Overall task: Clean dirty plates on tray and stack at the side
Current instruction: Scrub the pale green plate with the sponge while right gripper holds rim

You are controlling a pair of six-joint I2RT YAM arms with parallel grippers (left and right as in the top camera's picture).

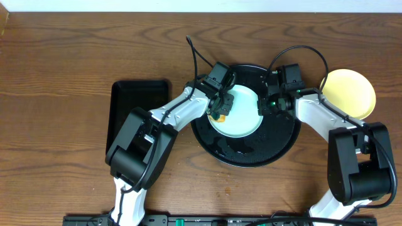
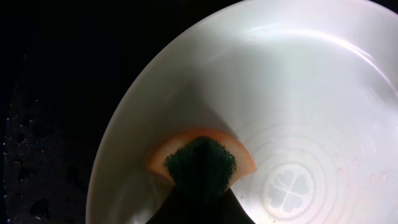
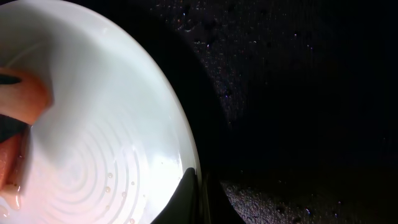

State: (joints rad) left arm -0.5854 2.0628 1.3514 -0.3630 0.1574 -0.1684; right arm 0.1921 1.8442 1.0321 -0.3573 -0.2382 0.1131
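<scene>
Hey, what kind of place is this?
Probably a robot test bench staged for dish cleaning, not a kitchen: a wooden table, a sponge on a pale blue plate in a round black tray, a yellow plate set aside.

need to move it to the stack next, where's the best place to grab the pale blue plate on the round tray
Grip the pale blue plate by its thin right rim, coming from the right: it lies flat in the tray, so only the edge fits between fingers, and the left gripper with the sponge covers its left side.
</scene>
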